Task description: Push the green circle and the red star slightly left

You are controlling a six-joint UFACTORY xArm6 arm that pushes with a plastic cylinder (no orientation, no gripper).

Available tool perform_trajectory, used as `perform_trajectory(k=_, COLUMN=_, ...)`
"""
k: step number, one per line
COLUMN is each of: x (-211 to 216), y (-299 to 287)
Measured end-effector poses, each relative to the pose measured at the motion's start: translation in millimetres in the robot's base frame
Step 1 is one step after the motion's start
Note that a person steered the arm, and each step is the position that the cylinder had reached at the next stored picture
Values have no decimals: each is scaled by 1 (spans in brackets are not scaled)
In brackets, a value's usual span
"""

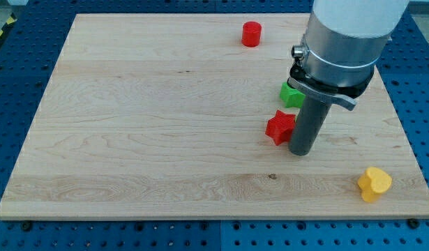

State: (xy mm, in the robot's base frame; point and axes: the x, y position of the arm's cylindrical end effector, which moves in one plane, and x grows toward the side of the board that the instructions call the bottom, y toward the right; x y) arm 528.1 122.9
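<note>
The red star (279,127) lies on the wooden board (165,118), right of its middle. My tip (301,151) stands just to the star's right and slightly lower, touching it or nearly so. The green block (291,95) sits just above the star; the arm hides a small part of it, so its shape is unclear.
A red cylinder (251,34) stands near the board's top edge. A yellow heart-shaped block (374,184) lies near the bottom right corner. The arm's large grey body (347,42) covers the board's upper right. Blue perforated table surrounds the board.
</note>
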Motion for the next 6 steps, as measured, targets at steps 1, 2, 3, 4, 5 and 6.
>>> perform_trajectory(k=1, x=28, y=25)
perform_trajectory(k=2, x=16, y=65)
perform_trajectory(k=3, x=-18, y=73)
perform_trajectory(k=4, x=-22, y=73)
perform_trajectory(k=5, x=-35, y=62)
perform_trajectory(k=6, x=-35, y=37)
